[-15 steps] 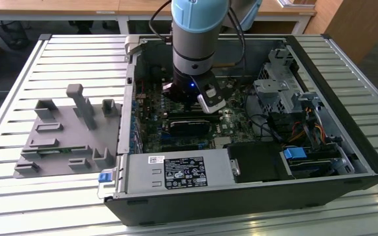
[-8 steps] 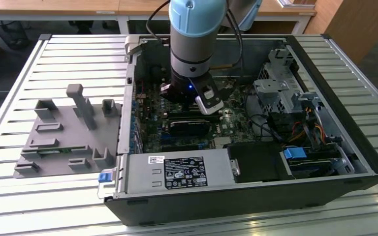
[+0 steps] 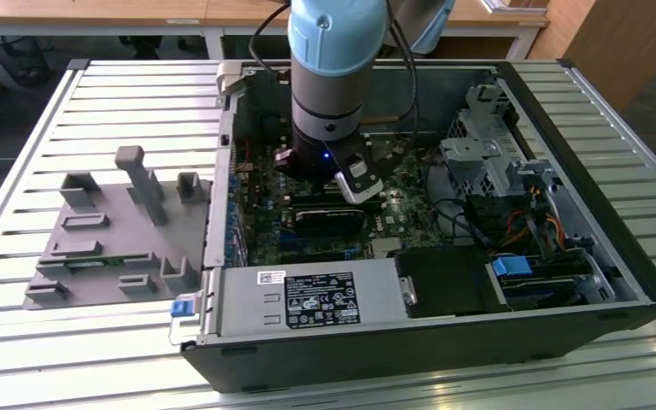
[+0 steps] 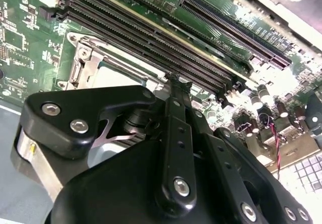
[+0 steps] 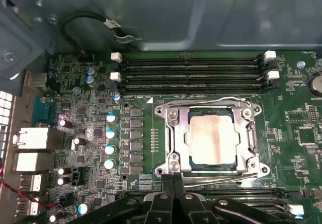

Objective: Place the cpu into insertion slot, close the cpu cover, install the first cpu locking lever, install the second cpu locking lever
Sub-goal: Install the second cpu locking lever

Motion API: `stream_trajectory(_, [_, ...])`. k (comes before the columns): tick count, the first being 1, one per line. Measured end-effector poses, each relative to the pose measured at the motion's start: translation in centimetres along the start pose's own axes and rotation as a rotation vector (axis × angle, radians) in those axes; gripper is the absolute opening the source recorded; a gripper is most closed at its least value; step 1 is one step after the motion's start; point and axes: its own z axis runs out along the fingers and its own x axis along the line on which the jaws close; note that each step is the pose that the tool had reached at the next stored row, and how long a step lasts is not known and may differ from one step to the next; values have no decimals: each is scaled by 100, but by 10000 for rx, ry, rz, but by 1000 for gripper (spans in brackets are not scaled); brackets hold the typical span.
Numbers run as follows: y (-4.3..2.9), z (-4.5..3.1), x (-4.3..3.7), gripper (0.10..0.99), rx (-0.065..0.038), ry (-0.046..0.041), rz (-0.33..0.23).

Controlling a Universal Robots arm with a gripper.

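One arm reaches down into the open computer case [image 3: 601,282], its gripper [image 5: 173,182] closed with fingertips together, holding nothing, just beside the near edge of the cpu cover [image 5: 173,133]. That cover lies flat over the cpu [image 5: 210,139], seated in the insertion slot [image 5: 187,166]; the locking lever nearest the gripper seems not yet latched along the frame

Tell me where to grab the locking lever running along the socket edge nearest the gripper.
Probably its free end. In the first wrist view the locking lever is a thin wire lying low against the cpu cover, so come from above and outboard of the socket. The gripper sits at that edge.
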Motion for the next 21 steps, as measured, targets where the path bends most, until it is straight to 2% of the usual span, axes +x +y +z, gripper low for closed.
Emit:
stream_trajectory(7, [-18, 67, 22, 106, -6, 0, 2])
stream_trajectory(11, [-27, 96, 44, 106, -55, -5, -2])
stream_trajectory(17, [-32, 116, 49, 106, -253, -1, 2])
stream_trajectory(21, [-38, 137, 70, 106, -340, 3, 2])
